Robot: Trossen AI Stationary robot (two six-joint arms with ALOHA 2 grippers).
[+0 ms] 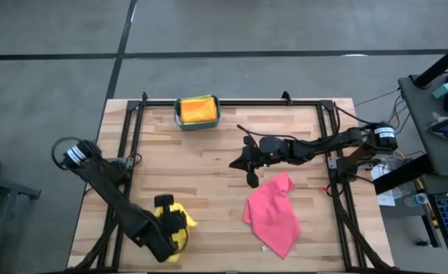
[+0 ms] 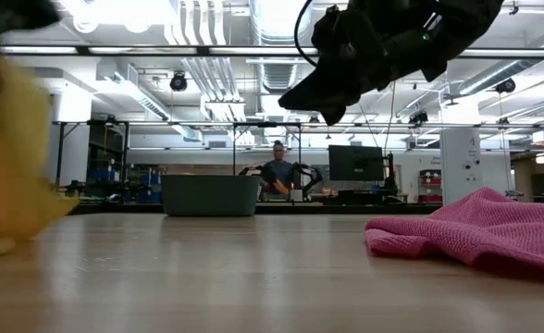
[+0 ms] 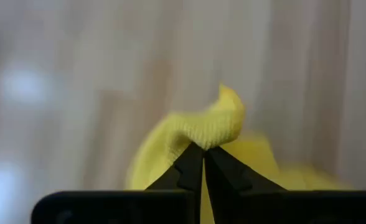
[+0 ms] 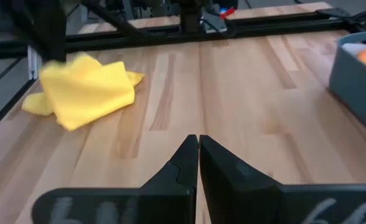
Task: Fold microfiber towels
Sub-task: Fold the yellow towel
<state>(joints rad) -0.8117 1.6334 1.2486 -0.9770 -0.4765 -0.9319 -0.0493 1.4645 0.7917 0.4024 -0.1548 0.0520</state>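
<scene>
Your soft yellow microfiber towel [image 1: 180, 227] hung bunched near the table's near left corner, and your left gripper [image 3: 203, 151] had its two dark fingers pinched together on a raised fold of it; the left wrist view showed the cloth puckered up right at the fingertips. In the right wrist view the same yellow towel [image 4: 86, 90] hung in a rumpled bunch from the left gripper, mostly off the boards, with the left arm standing over its edge.

To the right of it, well apart, your crumpled pink microfiber towel [image 1: 273, 213] lay loose on the near right part of the table, one corner pointing toward the far side. In the low view it showed as a low pink mound [image 2: 480, 229] resting flat on the wood, with nothing touching it.

Your right gripper [image 1: 252, 180] hung above the middle of the table, just beyond the pink towel's far corner, apart from the cloth. Its fingers [image 4: 223, 165] were pressed together with nothing between them.

At the far edge, near the middle, the teal rectangular plastic bin [image 1: 217, 115] held an orange microfiber towel [image 1: 197, 109], folded and filling most of the bin.

All of this was on or over the pale wooden butcher-block table [image 1: 209, 167]. Beyond it, in the low view, a person [image 2: 278, 170] sat at a desk far back in the room.
</scene>
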